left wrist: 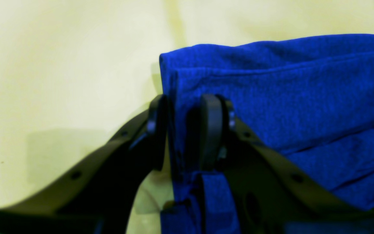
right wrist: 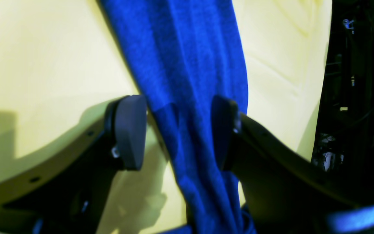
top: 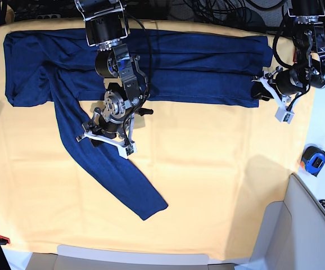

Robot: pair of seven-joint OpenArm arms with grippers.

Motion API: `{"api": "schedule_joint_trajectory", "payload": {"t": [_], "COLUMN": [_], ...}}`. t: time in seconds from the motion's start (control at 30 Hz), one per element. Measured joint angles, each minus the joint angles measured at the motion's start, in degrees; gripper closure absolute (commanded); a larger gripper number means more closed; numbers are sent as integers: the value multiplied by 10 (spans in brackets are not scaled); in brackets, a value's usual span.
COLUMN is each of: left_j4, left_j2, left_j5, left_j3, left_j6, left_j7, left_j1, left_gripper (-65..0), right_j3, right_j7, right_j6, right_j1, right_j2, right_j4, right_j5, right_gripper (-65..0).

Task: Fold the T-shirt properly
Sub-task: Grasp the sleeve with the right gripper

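Right gripper over sleeve of T-shirt: jaws part open, sleeve fabric running between pads, touching one pad, slight gap at other; grip not certain. Sleeve trails diagonally toward near worktop edge across yellow cloth. Left gripper at shirt's hem end, near side: jaws narrow, part open over folded fabric edge. Shirt body spread flat along far edge of worktop. Blue tape measure off cloth, beside left arm.
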Motion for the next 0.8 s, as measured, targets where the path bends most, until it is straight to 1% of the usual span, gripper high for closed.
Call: {"api": "schedule_joint_trajectory", "payload": {"t": [0.2, 0.3, 0.47, 0.7, 0.73, 0.77, 0.8], "left_j4": [0, 0, 0, 0, 0, 0, 0], "left_j2": [0, 0, 0, 0, 0, 0, 0], "left_j5": [0, 0, 0, 0, 0, 0, 0], "left_j3": [0, 0, 0, 0, 0, 0, 0], "left_j6": [0, 0, 0, 0, 0, 0, 0], "left_j7": [0, 0, 0, 0, 0, 0, 0], "left_j1": [0, 0, 0, 0, 0, 0, 0], "left_gripper": [-172, -172, -172, -172, -172, -172, -172], "right_j3": [0, 0, 0, 0, 0, 0, 0], "right_j7": [19, 18, 25, 25, 26, 25, 26], "right_j6": [-8, -11, -18, -17, -17, -17, -17], "right_j1": [11, 24, 28, 29, 29, 29, 29], "right_j2": [0, 0, 0, 0, 0, 0, 0], "right_j4": [-29, -38, -54, -55, -55, -56, -56], "right_j5": [-7, 18, 16, 16, 16, 16, 19], "right_gripper": [-316, -316, -316, -314, -312, -296, -263]}}
